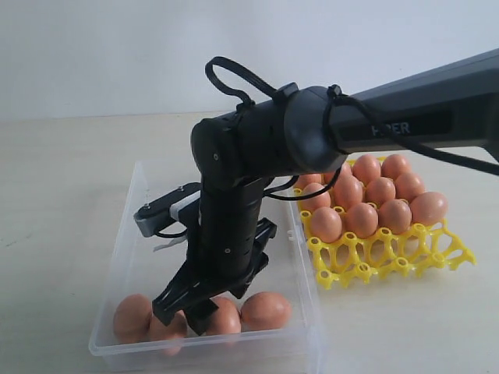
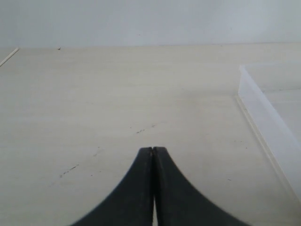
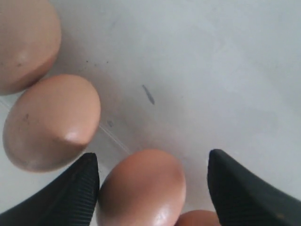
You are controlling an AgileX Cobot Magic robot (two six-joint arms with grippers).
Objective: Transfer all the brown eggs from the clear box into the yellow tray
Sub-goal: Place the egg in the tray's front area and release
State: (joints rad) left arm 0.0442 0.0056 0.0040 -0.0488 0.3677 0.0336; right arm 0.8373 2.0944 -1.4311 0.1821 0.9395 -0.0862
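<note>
Box (image 1: 146, 257): clear, on the counter (image 1: 62, 195), at 9 o'clock of the tray.
Tray (image 1: 390, 253): yellow; eggs (image 1: 362, 218) fill its 12 o'clock rows.
Box eggs (image 1: 265, 309): a small cluster against the box's 6 o'clock wall.
Right hand (image 1: 185, 315): reaches across and points down into the cluster. Jaws are spread wide, with one egg (image 3: 141, 188) between the fingers (image 3: 70, 197) and a gap on one side, so nothing is gripped.
Left hand (image 2: 153, 149): jaws pressed together, holding nothing, over the counter beside a box corner.
</note>
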